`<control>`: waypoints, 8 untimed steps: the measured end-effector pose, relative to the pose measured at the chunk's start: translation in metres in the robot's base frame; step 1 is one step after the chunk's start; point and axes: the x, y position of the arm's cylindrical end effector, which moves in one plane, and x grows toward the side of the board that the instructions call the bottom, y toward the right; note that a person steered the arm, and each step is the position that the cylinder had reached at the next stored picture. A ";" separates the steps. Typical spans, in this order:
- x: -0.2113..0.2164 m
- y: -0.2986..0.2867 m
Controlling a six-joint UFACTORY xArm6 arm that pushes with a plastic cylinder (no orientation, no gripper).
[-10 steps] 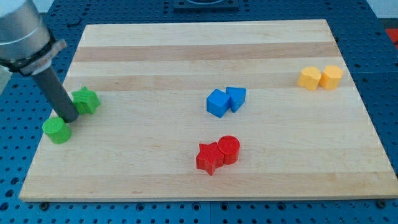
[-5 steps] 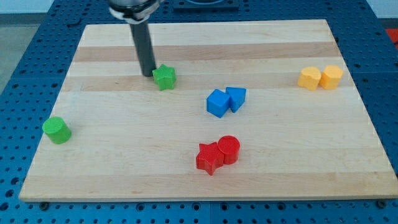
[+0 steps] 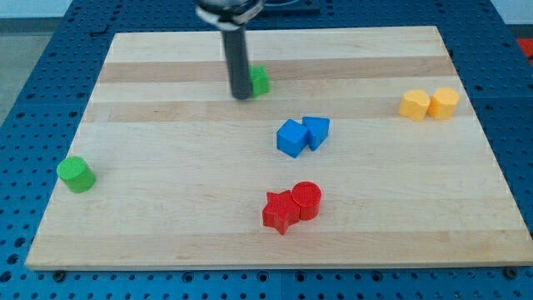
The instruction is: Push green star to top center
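Note:
The green star (image 3: 259, 80) lies on the wooden board (image 3: 166, 183) near the view's top, a little left of centre. The dark rod partly hides its left side. My tip (image 3: 241, 96) rests on the board touching the star's lower left. The rod rises from there to the view's top edge.
A green cylinder (image 3: 77, 174) sits at the view's left edge. A blue cube (image 3: 291, 137) and a blue block (image 3: 316, 132) touch at the centre. A red star (image 3: 280, 211) and red cylinder (image 3: 306, 200) touch below. Two yellow blocks (image 3: 414, 105) (image 3: 444, 102) sit at the right.
My tip has moved from beside the green cylinder at the left up and to the right, pushing the green star toward the view's top centre. The other blocks have not moved.

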 end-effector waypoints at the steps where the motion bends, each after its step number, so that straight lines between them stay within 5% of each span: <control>1: -0.037 0.031; 4: -0.019 0.055; 8: -0.086 0.076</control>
